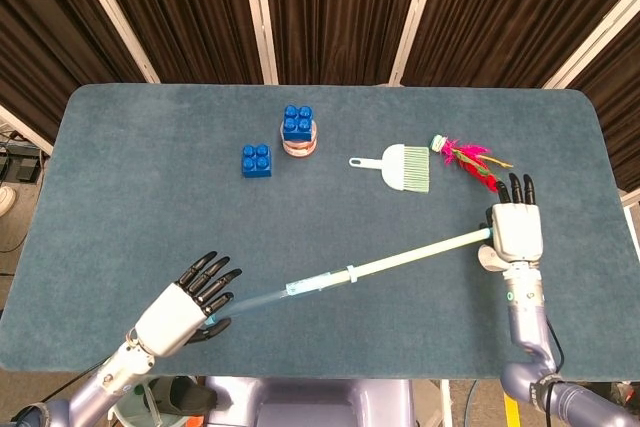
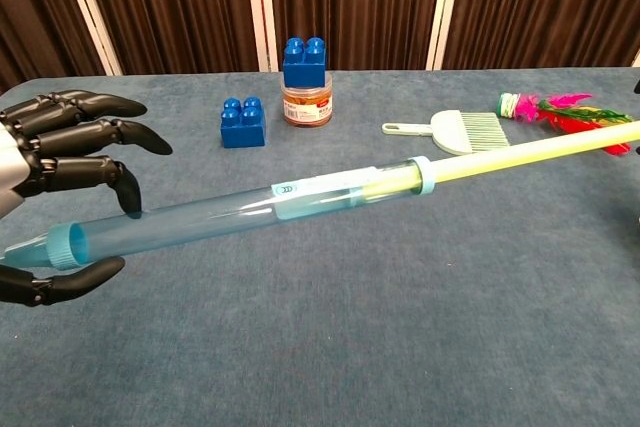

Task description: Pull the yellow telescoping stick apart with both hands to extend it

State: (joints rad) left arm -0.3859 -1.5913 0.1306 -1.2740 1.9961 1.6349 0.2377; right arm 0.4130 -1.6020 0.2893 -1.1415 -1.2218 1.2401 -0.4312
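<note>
The telescoping stick (image 1: 390, 262) hangs above the table, running from lower left to upper right. It has a clear blue outer tube (image 2: 200, 219), a pale collar and a yellow inner rod (image 2: 520, 152) drawn well out. My left hand (image 1: 185, 307) holds the capped blue end (image 2: 65, 244) between its thumb below and its fingers above, the other fingers spread. My right hand (image 1: 515, 232) holds the yellow rod's blue end at the table's right side, fingers pointing away from me. The chest view cuts that hand off at its right edge.
At the back stand a blue block (image 1: 257, 160) and a second blue block on a small jar (image 1: 298, 133). A pale green hand brush (image 1: 400, 167) and a pink feathered shuttlecock (image 1: 470, 160) lie back right, just beyond my right hand.
</note>
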